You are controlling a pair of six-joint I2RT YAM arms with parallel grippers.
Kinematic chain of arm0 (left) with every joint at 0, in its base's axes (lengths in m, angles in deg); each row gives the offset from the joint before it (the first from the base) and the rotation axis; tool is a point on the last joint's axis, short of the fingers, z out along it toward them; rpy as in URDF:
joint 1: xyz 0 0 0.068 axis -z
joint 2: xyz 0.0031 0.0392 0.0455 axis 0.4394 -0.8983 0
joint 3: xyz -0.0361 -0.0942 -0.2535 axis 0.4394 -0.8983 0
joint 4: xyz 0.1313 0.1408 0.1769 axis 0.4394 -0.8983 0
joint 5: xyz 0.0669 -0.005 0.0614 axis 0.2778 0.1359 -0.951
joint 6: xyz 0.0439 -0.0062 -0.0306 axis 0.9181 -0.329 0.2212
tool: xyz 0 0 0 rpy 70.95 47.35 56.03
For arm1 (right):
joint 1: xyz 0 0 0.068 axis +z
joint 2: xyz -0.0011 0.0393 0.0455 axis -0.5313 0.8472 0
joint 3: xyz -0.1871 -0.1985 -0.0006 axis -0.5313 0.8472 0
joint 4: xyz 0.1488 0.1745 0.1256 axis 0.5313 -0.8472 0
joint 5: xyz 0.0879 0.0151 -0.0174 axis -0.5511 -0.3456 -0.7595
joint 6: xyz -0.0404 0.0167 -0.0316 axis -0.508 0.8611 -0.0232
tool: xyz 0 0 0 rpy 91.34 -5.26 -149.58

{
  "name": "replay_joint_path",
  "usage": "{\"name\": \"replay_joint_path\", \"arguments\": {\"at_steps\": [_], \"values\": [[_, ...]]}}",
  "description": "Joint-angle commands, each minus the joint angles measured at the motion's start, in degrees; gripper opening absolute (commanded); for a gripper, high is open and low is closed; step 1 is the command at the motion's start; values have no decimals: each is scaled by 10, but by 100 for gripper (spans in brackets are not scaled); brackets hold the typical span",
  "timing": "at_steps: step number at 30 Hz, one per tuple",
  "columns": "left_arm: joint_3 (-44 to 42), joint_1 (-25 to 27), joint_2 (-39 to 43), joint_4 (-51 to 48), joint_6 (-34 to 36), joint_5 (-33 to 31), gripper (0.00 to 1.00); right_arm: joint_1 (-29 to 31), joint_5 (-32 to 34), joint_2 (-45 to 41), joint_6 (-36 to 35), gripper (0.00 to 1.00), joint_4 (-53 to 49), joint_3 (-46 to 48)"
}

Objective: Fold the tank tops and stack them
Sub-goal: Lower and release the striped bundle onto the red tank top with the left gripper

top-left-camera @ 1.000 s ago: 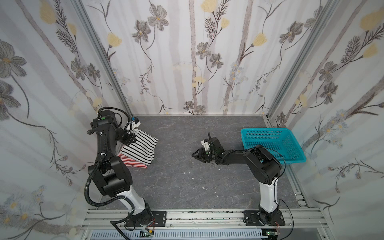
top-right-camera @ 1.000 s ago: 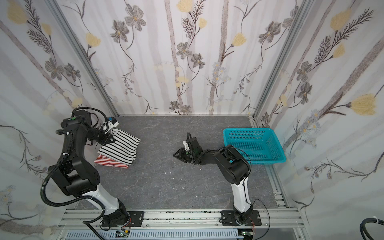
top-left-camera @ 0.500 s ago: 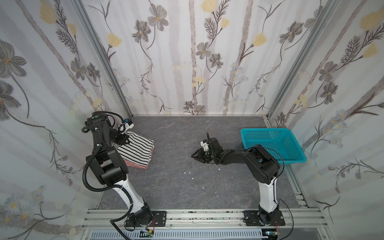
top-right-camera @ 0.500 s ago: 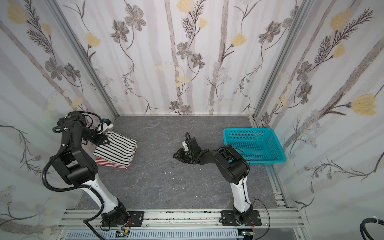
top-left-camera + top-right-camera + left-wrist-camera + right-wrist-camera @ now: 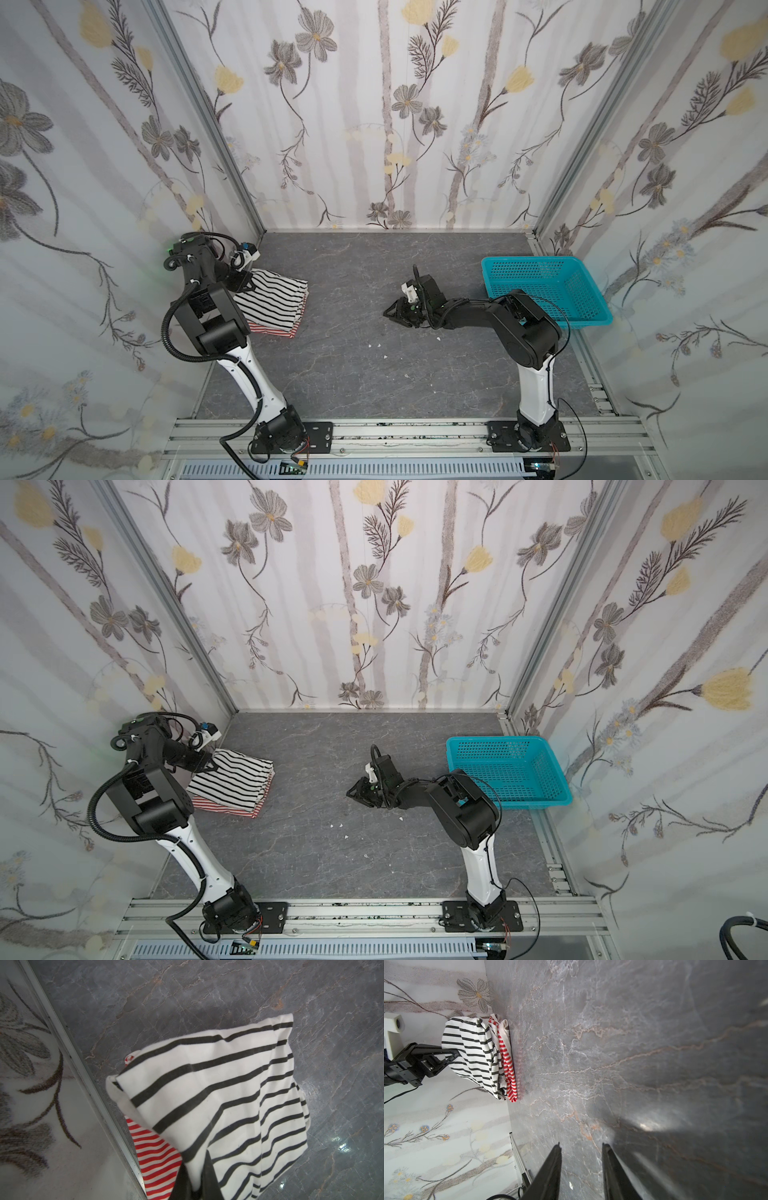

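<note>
The black-and-white striped tank top (image 5: 274,303) (image 5: 237,783) lies folded on top of the red-and-white striped tank top (image 5: 274,330) (image 5: 232,806) at the table's left side, close to the wall. My left gripper (image 5: 245,284) (image 5: 195,1167) is shut on the wall-side edge of the black-and-white top (image 5: 218,1095) and holds that edge a little off the red one (image 5: 158,1157). My right gripper (image 5: 390,313) (image 5: 580,1145) rests low near the table's middle, open, with only bare table between its fingers. From there both tops (image 5: 471,1053) show far off.
A turquoise mesh basket (image 5: 590,322) (image 5: 540,802) stands at the right edge behind the right arm. The left wall's metal rail (image 5: 87,1076) runs right beside the stack. A few small white scraps (image 5: 378,345) lie on the grey table.
My left arm has swung back towards the left wall with the black-and-white top's edge still in its grip, and the top now lies flatter. The right arm has not moved.
</note>
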Motion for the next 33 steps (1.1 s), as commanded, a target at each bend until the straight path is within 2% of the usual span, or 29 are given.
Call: {"name": "replay_joint_path", "arguments": {"at_steps": [1, 4, 8, 13, 17, 20, 22, 24, 28, 30, 32, 33], "values": [[-7, -1, -7, 31, -28, -17, 0, 0, 5, -10, -1, 35, 1, -5], [-30, -2, 0, 55, -44, -39, 3, 1, 5, -14, -4, 35, -6, -4], [-64, -6, 17, 101, -71, -69, 29, 0, 6, -17, -9, 35, -11, -4], [-114, -9, 49, 189, -118, -129, 43, 0, 4, -13, -13, 35, -19, -13], [-146, -4, 87, 219, -128, -119, 43, 0, 3, -10, -14, 35, -24, -23], [-168, 8, 109, 220, -135, -100, 30, 0, 1, -4, -13, 35, -28, -33], [-177, 18, 112, 220, -139, -89, 16, 0, 1, -2, -13, 35, -28, -37], [-178, 24, 99, 221, -145, -92, 10, 0, 1, -2, -12, 35, -29, -39], [-170, 26, 68, 226, -169, -97, 11, 0, 4, -10, -17, 35, -37, -39], [-178, 27, 77, 227, -177, -83, 14, 0, 10, -17, -26, 35, -48, -38], [-198, 29, 103, 231, -184, -52, 27, 0, 21, -31, -41, 38, -63, -38], [-211, 30, 121, 234, -191, -31, 34, 0, 28, -42, -51, 45, -72, -38]]}}
